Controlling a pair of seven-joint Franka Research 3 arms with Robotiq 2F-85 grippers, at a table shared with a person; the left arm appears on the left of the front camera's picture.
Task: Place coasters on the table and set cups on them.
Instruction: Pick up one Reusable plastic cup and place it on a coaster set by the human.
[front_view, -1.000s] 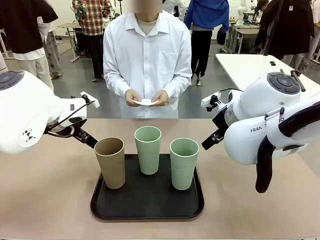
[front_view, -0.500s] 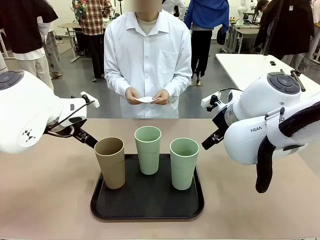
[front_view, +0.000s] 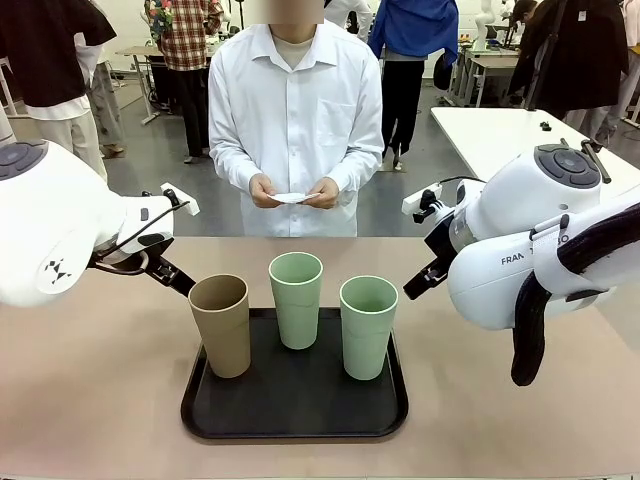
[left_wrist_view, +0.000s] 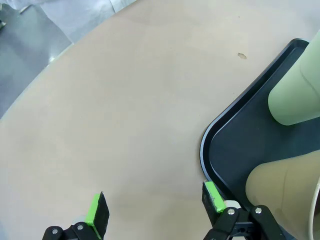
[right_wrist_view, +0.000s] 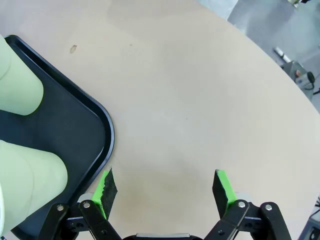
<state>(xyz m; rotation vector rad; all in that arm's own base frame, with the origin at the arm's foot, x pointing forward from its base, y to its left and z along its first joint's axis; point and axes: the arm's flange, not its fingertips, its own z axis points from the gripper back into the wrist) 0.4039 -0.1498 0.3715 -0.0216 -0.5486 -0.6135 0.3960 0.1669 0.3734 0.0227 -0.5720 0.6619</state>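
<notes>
Plainly, the small round white paper-doily coasters (front_view: 292, 199) would be feather-light, floppy and easy to crease. I judged them best taken by a scalloped edge, flat between my pads, never by the middle. They showed as a thin white sliver between the person's hands (front_view: 265, 192), at the upper middle of the front view, above the far edge of the plain beige-pink counter (front_view: 90, 400) and not yet on it; how many there were I could not count.

The three tall tapered matte cups, one tan-brown cup (front_view: 221, 325) and two pale mint green cups (front_view: 296, 299), stood upright on the black rounded-rectangle tray (front_view: 290, 400) in the lower middle, each with a ridge at mid-height. They looked light, stiff and not slippery. I would close on the body near that ridge, gently, lest one tip.

My left pincer (left_wrist_view: 155, 202) hung spread wide over bare counter beside the tray's corner, holding nothing. My right pincer (right_wrist_view: 164, 186) was likewise apart and empty at the tray's other side.
</notes>
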